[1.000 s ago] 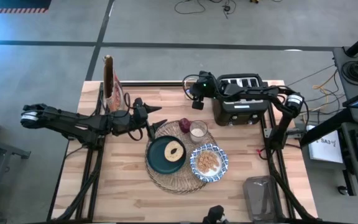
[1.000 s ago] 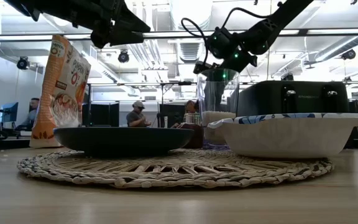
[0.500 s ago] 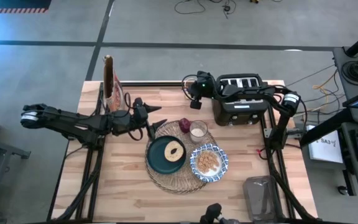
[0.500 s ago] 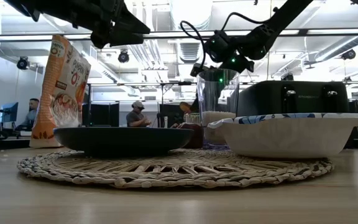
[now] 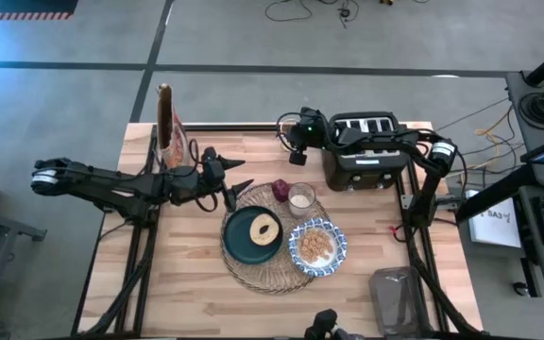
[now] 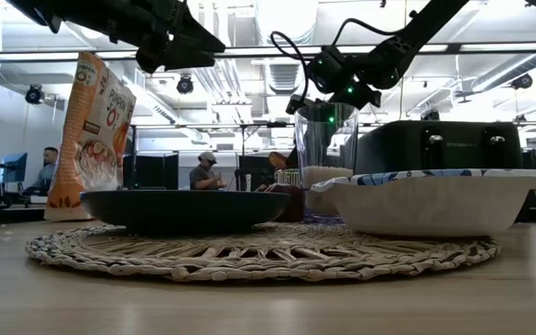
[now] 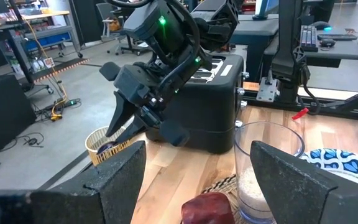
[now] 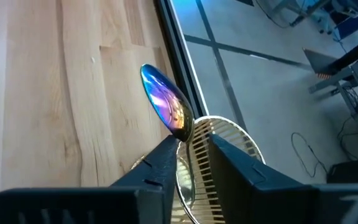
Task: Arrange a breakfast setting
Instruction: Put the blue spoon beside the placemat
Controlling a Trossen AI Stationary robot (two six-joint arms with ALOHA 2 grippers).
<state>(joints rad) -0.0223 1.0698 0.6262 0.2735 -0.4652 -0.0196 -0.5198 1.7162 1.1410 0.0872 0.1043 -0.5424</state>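
Note:
The round wicker placemat [image 5: 253,272] carries the dark teal plate [image 5: 237,242] with the toasted bread ring [image 5: 265,229], the blue-and-white bowl [image 5: 337,247], the small glass [image 5: 301,198] and the dark-red fruit [image 5: 280,190]. My left gripper [image 5: 239,186] is open and empty, raised at the mat's far left edge, facing the fruit [image 7: 207,208] and the glass [image 7: 266,162]. My right gripper [image 5: 297,155] is raised left of the black toaster [image 5: 366,151], part open around a shiny spoon [image 8: 166,104]. My right gripper has the spoon's handle [image 8: 183,132] in the gap between its two fingers, just behind the spoon's bowl. The bowl [image 8: 164,99] sticks out past the fingertips. The spoon still stands in a slatted holder. The rest of the handle is hidden between the fingers.
The tall cereal bag [image 5: 165,118] stands at the far left. A pale slatted round holder [image 8: 219,149] shows below my right gripper near the far edge. A clear container [image 5: 399,300] sits at the near right. People sit in the room beyond [image 6: 203,172].
My right gripper has closed a little more around the spoon, still part open.

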